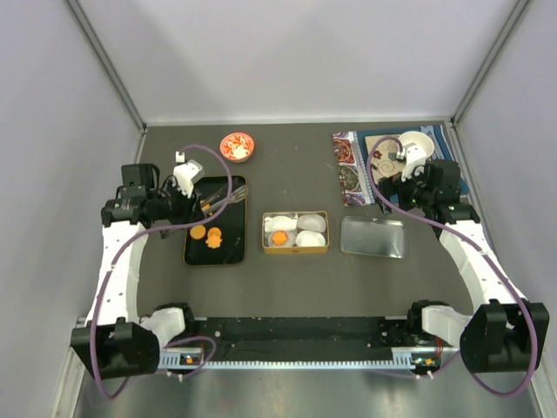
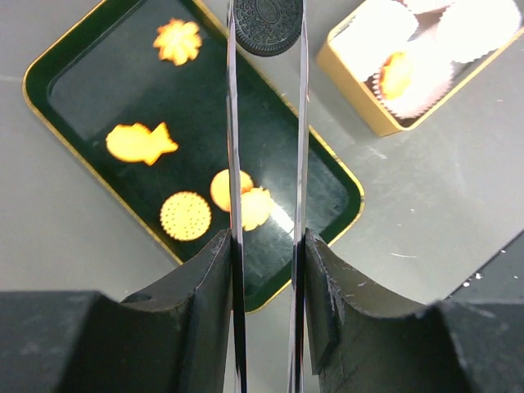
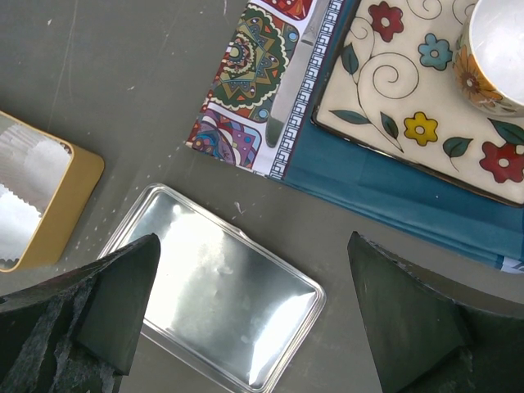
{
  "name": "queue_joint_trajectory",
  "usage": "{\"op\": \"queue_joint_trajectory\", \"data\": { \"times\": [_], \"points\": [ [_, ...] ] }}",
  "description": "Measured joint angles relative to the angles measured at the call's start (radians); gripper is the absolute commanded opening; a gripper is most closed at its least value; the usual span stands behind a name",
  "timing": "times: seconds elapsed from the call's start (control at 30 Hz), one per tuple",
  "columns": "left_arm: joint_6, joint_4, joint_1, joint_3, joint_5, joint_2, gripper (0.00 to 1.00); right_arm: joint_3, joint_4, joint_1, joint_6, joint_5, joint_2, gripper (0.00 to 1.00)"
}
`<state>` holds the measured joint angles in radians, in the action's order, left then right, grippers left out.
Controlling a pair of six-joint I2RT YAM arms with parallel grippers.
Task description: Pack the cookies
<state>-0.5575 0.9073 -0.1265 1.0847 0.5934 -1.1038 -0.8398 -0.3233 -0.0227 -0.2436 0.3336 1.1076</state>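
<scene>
Several orange cookies lie on a dark green tray (image 2: 98,90): a flower (image 2: 178,41), a fish shape (image 2: 141,142), a dotted round (image 2: 186,215) and an overlapping pair (image 2: 250,205). In the top view some show (image 1: 206,234). One orange cookie (image 2: 395,74) sits in a white paper cup in the gold tin (image 2: 352,98). My left gripper (image 2: 268,246) is shut on metal tongs (image 2: 232,123), whose tips pinch a dark round embossed disc (image 2: 268,24) over the tray's edge. My right gripper (image 3: 252,246) is open and empty above the silver lid (image 3: 221,286).
The gold tin (image 1: 296,252) stands mid-table, the lid (image 1: 373,236) to its right. A small red bowl (image 1: 237,145) is at the back. A patterned placemat (image 3: 246,90) with a floral plate (image 3: 393,98) and a cup (image 3: 499,49) lies at the back right.
</scene>
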Motion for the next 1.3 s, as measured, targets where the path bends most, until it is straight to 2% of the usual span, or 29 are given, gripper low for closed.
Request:
{"op": "queue_joint_trajectory", "data": {
  "times": [0.13,0.37,0.47,0.73,0.9,1.3],
  "points": [
    [-0.004,0.034,0.074,0.015,0.031,0.032,0.00,0.000,0.000,0.000,0.000,0.000,0.000,0.99],
    [0.033,0.048,0.341,0.015,0.013,0.043,0.00,0.000,0.000,0.000,0.000,-0.005,0.001,0.99],
    [0.056,0.035,0.419,0.016,0.003,0.035,0.00,0.000,0.000,0.000,0.000,-0.008,0.001,0.99],
    [0.093,-0.021,0.581,0.051,-0.059,-0.100,0.00,0.000,0.000,0.000,-0.001,-0.018,0.001,0.99],
    [0.105,-0.056,0.645,0.051,-0.090,-0.172,0.00,0.000,0.000,0.000,-0.004,-0.024,0.001,0.99],
    [0.115,-0.113,0.708,0.055,-0.117,-0.255,0.01,0.000,0.000,0.000,-0.011,-0.026,0.016,0.99]
  ]
}}
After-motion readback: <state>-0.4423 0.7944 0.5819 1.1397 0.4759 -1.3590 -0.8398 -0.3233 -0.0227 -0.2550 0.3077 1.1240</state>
